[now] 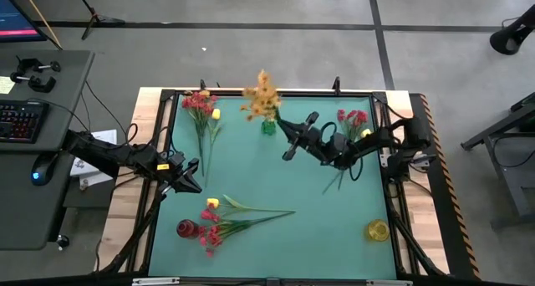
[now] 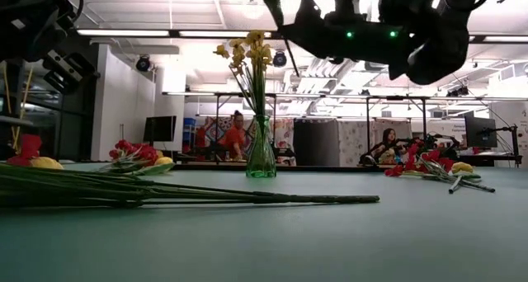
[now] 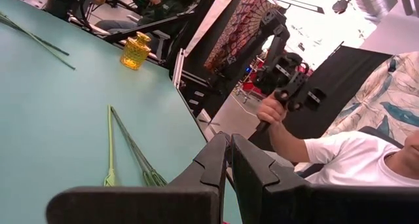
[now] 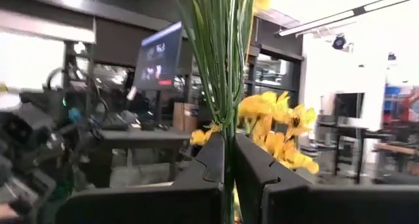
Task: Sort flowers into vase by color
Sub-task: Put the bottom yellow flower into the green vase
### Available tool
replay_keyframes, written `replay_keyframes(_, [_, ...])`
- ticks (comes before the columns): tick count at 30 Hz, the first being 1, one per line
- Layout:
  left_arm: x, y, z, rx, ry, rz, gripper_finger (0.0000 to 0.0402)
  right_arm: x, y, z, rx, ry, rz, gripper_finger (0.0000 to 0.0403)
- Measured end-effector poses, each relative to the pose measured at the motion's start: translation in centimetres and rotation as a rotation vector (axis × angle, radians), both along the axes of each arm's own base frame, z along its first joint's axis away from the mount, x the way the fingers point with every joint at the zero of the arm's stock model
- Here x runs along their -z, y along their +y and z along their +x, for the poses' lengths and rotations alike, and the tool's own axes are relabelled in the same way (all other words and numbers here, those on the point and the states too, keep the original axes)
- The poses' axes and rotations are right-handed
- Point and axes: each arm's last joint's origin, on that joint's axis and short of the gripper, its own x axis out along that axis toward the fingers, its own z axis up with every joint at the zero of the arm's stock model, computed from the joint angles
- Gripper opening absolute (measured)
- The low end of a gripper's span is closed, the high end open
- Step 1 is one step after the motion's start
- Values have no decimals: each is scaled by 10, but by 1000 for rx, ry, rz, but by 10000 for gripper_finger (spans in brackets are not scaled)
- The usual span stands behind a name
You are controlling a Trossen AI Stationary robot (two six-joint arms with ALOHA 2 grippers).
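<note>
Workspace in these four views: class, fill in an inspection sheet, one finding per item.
Surface: green mat, wooden frame.
Job's things: green vase holds the orange-yellow sprays; red vase and yellow vase lie near the front corners; red and yellow flowers in three loose bunches.
Clutter: nothing seen.
Grippers: left pincer shut, empty, at the left edge; right pincer against the spray stems.
Cables: along both arms.
Surroundings: desk with keyboard; people behind.

a vase (image 1: 268, 127) stands at the table's (image 1: 276, 169) far middle, flowers (image 1: 201, 110) lying far left, far right (image 1: 353, 120) and near left (image 1: 219, 223).
</note>
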Motion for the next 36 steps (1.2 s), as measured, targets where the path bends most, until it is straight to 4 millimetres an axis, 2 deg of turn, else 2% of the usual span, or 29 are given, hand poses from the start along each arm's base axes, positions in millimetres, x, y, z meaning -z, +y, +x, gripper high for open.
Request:
replay_keyframes(3, [0,0,0,0,0,0,12,-2,-2,1,-93,-21,-3,0])
replay_keyframes(7, [0,0,0,0,0,0,12,-3,10,3,-234,-20,-57,0])
replay_keyframes(15, [0,0,0,0,1,-2,12,-3,27,4,-281,-3,-114,0])
replay_keyframes(21, [-1,0,0,1,144,-276,12,-2,35,5,-370,13,-135,0])
replay_keyframes(27, [0,0,0,-1,154,-294,12,-1,37,5,-379,18,-134,0])
replay_keyframes(29, [-1,2,1,-70,105,-242,12,-1,37,5,-385,14,-118,0])
replay_keyframes(32, [-5,9,3,-312,-13,-130,12,-1,38,5,-396,9,-97,0])
replay_keyframes(36, [-19,21,1,-702,-163,-186,12,0,38,5,-401,22,-84,0])
